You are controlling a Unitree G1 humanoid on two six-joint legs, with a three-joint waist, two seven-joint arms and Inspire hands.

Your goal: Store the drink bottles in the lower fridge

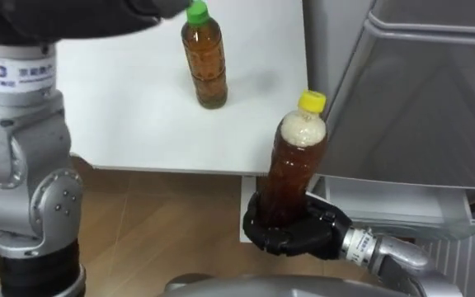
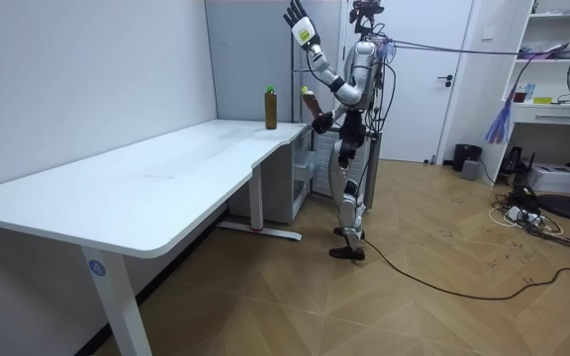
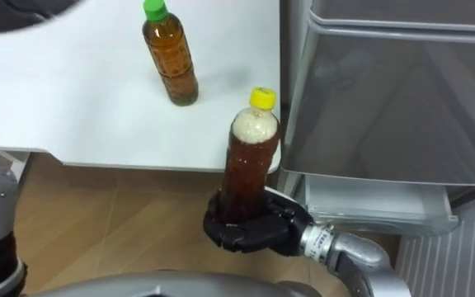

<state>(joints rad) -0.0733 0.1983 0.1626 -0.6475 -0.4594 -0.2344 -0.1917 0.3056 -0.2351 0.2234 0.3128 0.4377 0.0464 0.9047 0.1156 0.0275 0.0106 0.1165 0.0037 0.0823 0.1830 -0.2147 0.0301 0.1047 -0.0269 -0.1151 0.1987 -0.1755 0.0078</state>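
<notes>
A brown drink bottle with a yellow cap [image 1: 299,157] stands upright in my right hand [image 1: 291,231], whose dark fingers are curled round its base. It hangs just off the white table's [image 1: 130,124] near corner, close to the grey fridge [image 1: 419,99]. A second bottle, amber with a green cap [image 1: 204,62], stands on the table near its end. In the room view my left hand [image 2: 298,18] is raised to about head height with its fingers spread and nothing in it, and I stand by the table's end and the fridge [image 2: 310,59].
Low on the fridge front a pale ledge [image 1: 402,206] juts out beside my right hand. My left arm [image 1: 23,165] fills the left edge of the eye views. Wooden floor [image 2: 433,257] lies behind me, with a fan and shelves at the room view's right.
</notes>
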